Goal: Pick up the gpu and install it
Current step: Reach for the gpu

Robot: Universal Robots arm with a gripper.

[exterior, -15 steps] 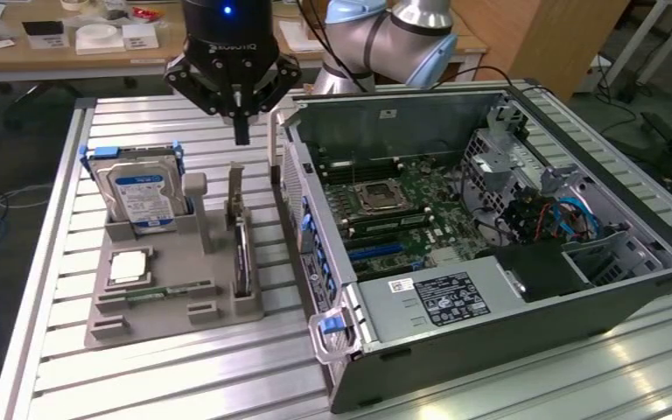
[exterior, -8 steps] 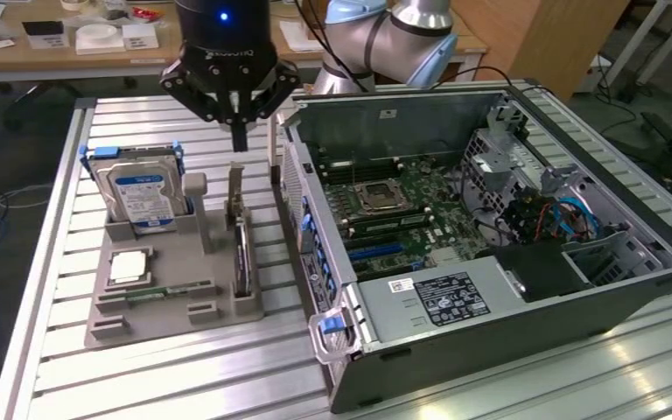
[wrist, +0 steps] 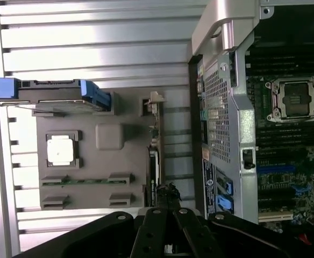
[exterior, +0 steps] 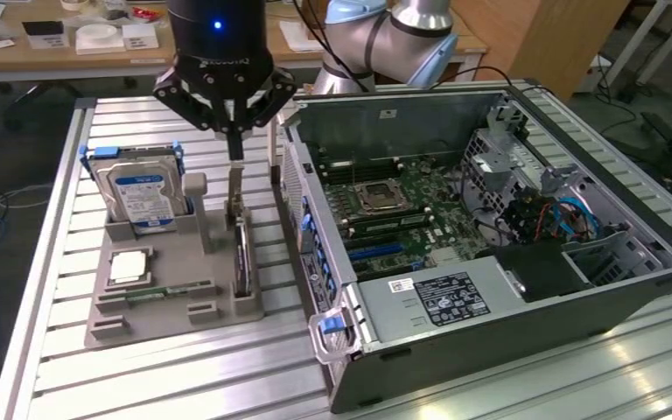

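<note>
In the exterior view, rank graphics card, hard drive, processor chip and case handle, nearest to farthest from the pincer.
1. Graphics card: on edge in the grey holder, top end below the shut pincer.
2. Hard drive: upright, to the exterior view's left.
3. Processor chip: flat on the holder, nearer the camera.
4. Case handle: nearest the camera, exterior view's right.

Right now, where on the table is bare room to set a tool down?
Free: table slats between the grey holder and the near edge. Crowded: the narrow gap between holder and computer case, where the gripper is above the gpu.
</note>
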